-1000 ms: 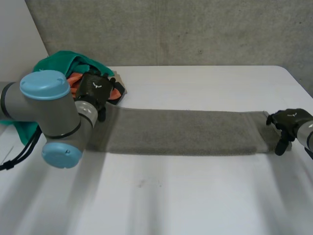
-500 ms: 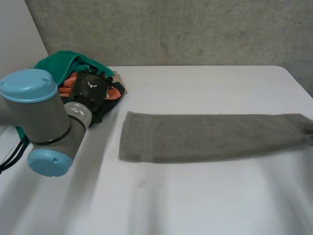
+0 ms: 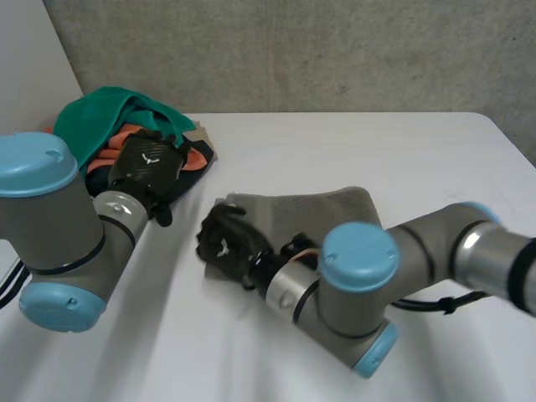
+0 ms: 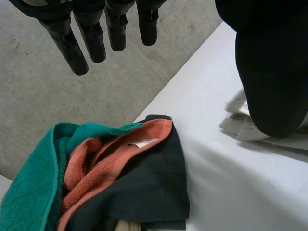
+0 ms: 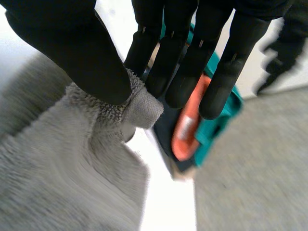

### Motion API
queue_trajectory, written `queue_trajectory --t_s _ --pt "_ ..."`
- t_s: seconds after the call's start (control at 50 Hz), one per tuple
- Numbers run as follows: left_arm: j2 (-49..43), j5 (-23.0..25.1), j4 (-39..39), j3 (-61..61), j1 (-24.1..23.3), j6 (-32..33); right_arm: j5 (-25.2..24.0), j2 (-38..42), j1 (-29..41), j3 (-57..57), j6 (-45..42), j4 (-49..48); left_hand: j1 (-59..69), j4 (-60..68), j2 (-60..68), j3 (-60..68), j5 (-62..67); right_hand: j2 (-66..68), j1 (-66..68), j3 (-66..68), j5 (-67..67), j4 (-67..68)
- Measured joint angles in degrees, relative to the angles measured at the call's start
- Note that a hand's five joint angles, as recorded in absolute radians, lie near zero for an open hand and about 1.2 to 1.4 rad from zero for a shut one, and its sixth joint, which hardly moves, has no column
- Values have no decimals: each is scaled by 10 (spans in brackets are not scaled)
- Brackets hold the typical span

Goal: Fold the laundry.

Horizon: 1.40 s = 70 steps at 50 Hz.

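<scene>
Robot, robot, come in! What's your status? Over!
Right hand pinching grey towel corner, towel doubled over. Left hand open beside laundry pile. Nothing blocking.

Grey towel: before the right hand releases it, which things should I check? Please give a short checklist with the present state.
1. Right hand pinches the grey terry towel at a corner between thumb and fingers: ok.
2. Held end aligned over the towel's other end: cannot tell, the right arm hides it.
3. Left hand open, off the towel: ok.
4. Pile of green, orange and black cloths apart from the towel: ok.
</scene>
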Motion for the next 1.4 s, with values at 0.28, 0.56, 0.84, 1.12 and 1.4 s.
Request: queue_trajectory --t_s 0.28,0.56,0.84,1.12,1.4 --pt "-1 0 10 2 -7 1 102 -92 -47 55 186 35 0 0 0 0 0 -556 -507 -563 -537 -568" --pt "-19 6 14 34 -75 0 166 -132 -216 128 327 209 0 0 0 0 0 -299 -260 -311 -294 -317" --pt "5 4 12 13 -70 -4 273 -101 -169 46 158 98 0 0 0 0 0 -7 -7 -2 10 0" --pt "70 7 12 -25 -31 -61 124 -16 33 38 19 46 0 0 0 0 0 -289 -244 -286 -274 -292" --pt "45 6 16 34 -52 -72 124 -190 -88 71 410 100 0 0 0 0 0 -556 -506 -561 -536 -568"
